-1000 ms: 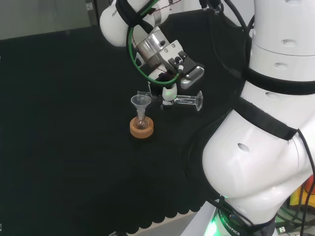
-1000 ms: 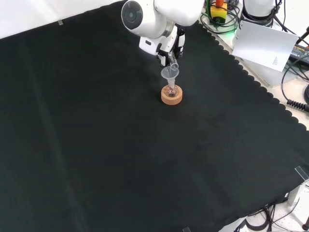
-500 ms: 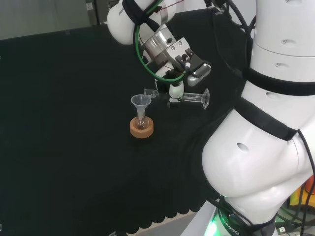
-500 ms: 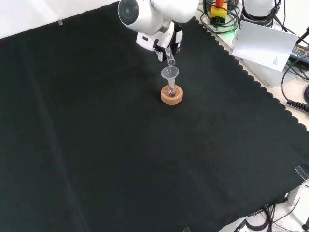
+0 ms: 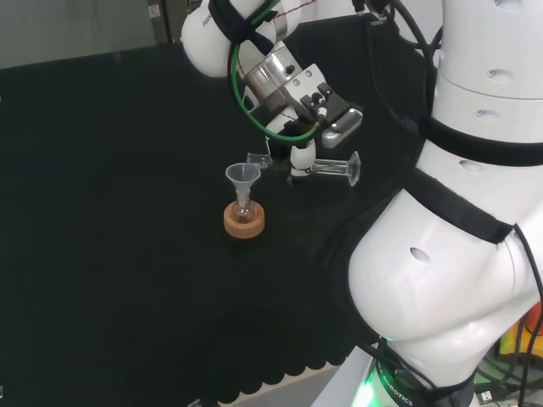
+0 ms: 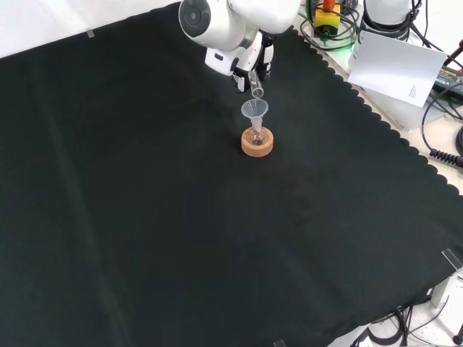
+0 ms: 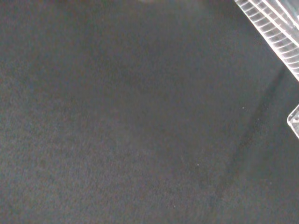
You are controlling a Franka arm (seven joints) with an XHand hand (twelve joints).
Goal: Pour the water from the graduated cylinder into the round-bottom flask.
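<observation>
A small round-bottom flask with a clear funnel in its neck stands on a cork ring. The same flask, funnel and cork ring sit at the front view's upper middle. My hand is shut on the clear graduated cylinder, which lies about level, its mouth just right of and above the funnel in the head view. From the front, the cylinder's mouth hangs above the funnel below my hand. The wrist view catches the cylinder's ruled wall.
The arm's big white links rise at the head view's right. Off the cloth's far right edge in the front view lie a white sheet and cables. Black cloth spreads around the flask.
My hand has carried the cylinder up and to the right in the head view, away from the funnel; its mouth was over the funnel a second ago. In the last half second it barely moved.
</observation>
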